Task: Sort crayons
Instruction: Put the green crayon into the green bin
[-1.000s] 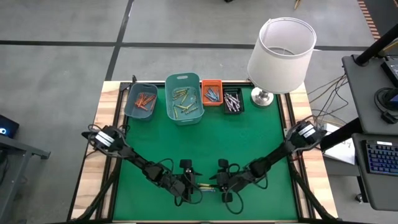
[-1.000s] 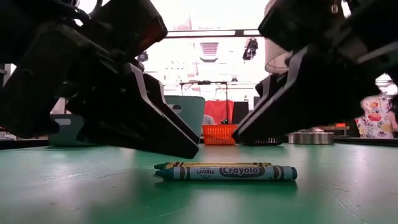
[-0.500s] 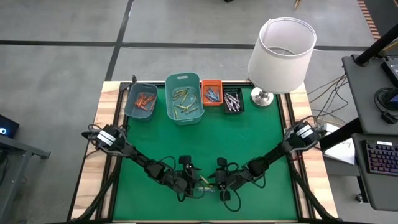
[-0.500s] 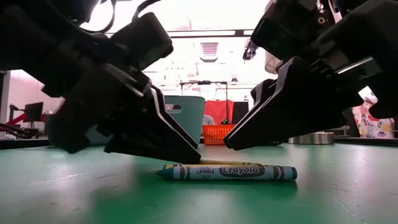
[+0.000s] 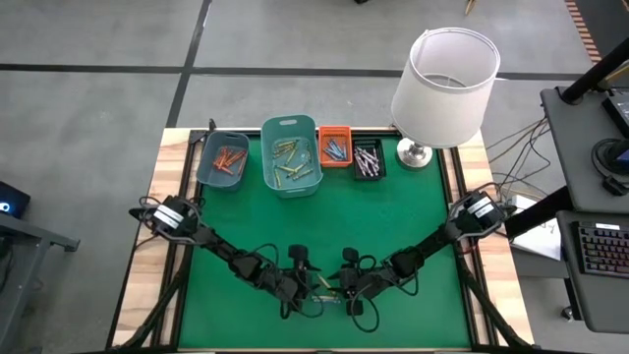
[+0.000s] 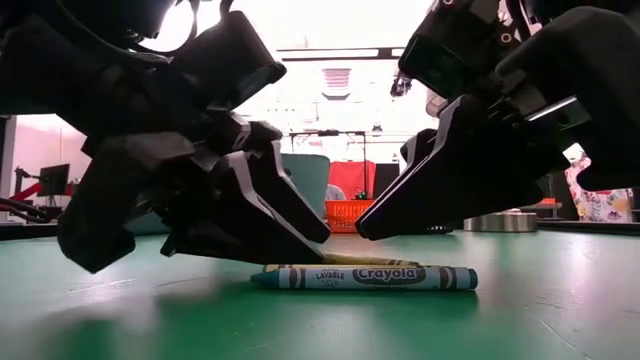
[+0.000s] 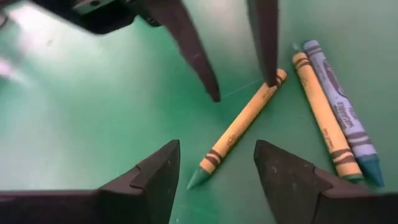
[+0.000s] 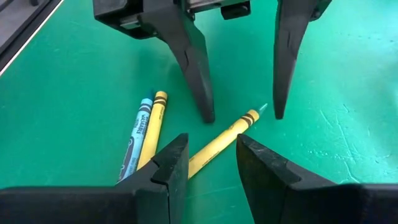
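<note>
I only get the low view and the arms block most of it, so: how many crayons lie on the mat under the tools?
Observer: Three. A lone yellow crayon lies apart from a blue crayon and a second yellow crayon, which lie side by side.
Operator: Which one are the tools over?
Observer: The lone one. The left tool is open, astride its green-tipped end. The right tool is open, astride the other end.
Operator: Where do yellow ones belong?
Observer: The large teal bin at the table's far edge already holds yellow crayons.
</note>
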You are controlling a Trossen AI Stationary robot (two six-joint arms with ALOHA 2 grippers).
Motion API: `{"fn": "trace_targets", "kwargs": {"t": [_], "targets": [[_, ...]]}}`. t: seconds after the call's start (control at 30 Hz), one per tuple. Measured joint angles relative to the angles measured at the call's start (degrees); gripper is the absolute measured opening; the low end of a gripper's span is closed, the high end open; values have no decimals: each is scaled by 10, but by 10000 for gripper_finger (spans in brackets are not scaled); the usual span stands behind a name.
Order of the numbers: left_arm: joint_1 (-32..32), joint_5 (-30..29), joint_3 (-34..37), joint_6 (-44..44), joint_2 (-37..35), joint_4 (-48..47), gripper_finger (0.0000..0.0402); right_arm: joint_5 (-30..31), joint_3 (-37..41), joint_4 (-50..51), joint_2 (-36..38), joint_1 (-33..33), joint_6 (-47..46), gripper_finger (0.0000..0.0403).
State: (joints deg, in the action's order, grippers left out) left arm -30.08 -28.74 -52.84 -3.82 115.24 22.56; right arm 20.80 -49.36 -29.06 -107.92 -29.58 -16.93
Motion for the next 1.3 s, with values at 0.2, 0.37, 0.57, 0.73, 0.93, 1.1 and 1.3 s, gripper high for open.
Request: {"fn": "trace_targets", "kwargs": {"t": [0.2,0.37,0.57,0.73,0.93,1.1,1.3], "targets": [[26,69,0,44,-2,3,186,0,0,0,0,0,-9,125],[43,120,0,67,-2,4,157,0,0,0,0,0,-13,125],[45,124,0,88,-2,2,90,0,0,1,0,0,-15,125],[45,124,0,89,-2,0,18,0,0,2,1,0,2,125],[45,90,3,82,-22,-26,4,3,0,52,45,0,26,125],[44,36,3,86,-91,-114,2,29,0,135,107,-2,30,125],[77,-70,-3,125,-216,-280,1,34,0,200,186,-2,30,125]]}}
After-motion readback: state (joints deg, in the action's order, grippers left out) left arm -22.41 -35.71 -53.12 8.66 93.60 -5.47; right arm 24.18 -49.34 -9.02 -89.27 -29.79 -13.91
